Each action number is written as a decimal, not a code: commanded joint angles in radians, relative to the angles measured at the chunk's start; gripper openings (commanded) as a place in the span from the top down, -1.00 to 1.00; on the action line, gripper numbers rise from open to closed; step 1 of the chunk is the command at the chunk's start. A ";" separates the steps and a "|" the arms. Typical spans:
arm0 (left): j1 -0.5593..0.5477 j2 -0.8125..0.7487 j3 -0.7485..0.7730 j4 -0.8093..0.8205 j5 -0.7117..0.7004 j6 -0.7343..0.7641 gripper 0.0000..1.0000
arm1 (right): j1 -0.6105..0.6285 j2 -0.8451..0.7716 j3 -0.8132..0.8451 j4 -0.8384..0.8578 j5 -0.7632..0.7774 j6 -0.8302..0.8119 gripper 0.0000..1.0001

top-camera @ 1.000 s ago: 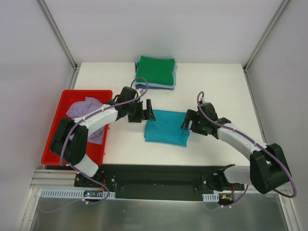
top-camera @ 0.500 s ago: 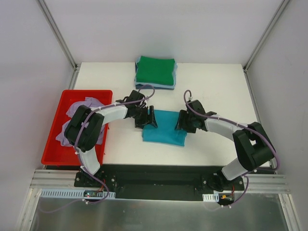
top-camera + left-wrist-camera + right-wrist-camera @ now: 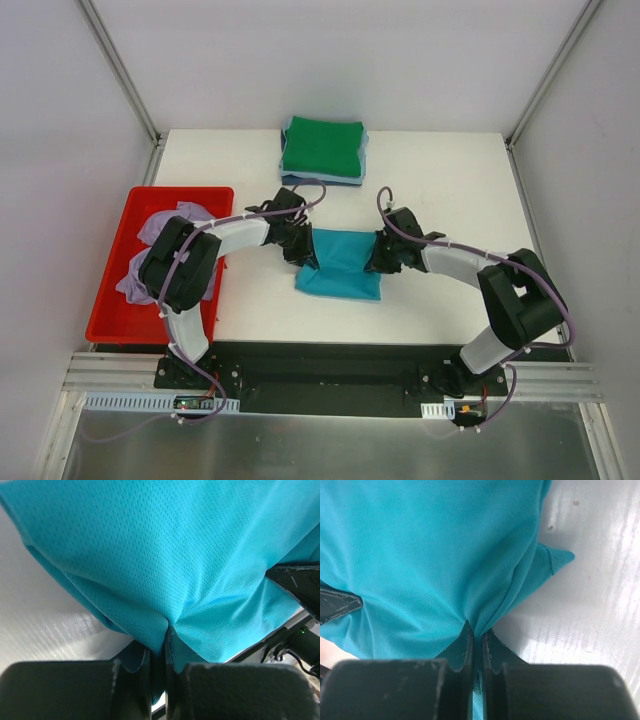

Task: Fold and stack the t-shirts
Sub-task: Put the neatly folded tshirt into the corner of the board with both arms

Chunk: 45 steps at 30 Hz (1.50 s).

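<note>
teal t-shirt (image 3: 200,555): matt cloth, fine pinhole mesh knit. counter (image 3: 590,605) under it: white, smooth, semi-gloss. red tray (image 3: 104,300) left of the shirt: glossy plastic. left end effector (image 3: 159,640), right end effector (image 3: 477,635): black, matt, scuffed.

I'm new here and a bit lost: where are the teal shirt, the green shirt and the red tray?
teal shirt (image 3: 340,265): top view, middle of the folded cloth.
green shirt (image 3: 322,148): top view, centre of its upper face.
red tray (image 3: 120,320): top view, bare floor by its near left corner.

lower stacked shirts (image 3: 340,181) mostly hidden, teal shirt (image 3: 175,555) cropped
</note>
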<state>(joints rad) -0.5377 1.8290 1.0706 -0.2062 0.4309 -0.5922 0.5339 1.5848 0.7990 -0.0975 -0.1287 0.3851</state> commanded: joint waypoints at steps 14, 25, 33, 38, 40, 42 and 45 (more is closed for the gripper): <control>0.076 -0.131 0.428 -0.134 -0.069 0.239 1.00 | -0.090 -0.056 0.409 -0.002 -0.117 -0.202 0.99; 0.176 0.139 0.894 -0.180 -0.138 0.468 1.00 | -0.146 0.268 0.886 0.021 -0.097 -0.281 0.99; 0.223 0.383 1.222 -0.197 -0.254 0.580 1.00 | -0.184 0.565 1.232 0.002 -0.120 -0.299 0.99; 0.240 0.504 1.354 -0.193 -0.276 0.577 1.00 | -0.193 0.708 1.410 -0.027 -0.135 -0.273 0.99; 0.245 0.527 1.367 -0.187 -0.264 0.577 1.00 | -0.199 0.741 1.444 -0.033 -0.123 -0.270 0.99; 0.248 0.541 1.365 -0.180 -0.264 0.575 1.00 | -0.204 0.770 1.480 -0.063 -0.123 -0.256 0.99; 0.257 0.549 1.364 -0.170 -0.244 0.566 1.00 | -0.213 0.776 1.474 -0.068 -0.129 -0.249 0.99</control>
<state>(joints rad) -0.2989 2.3844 2.3825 -0.4072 0.1909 -0.0414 0.3367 2.3672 2.2120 -0.1619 -0.2459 0.1223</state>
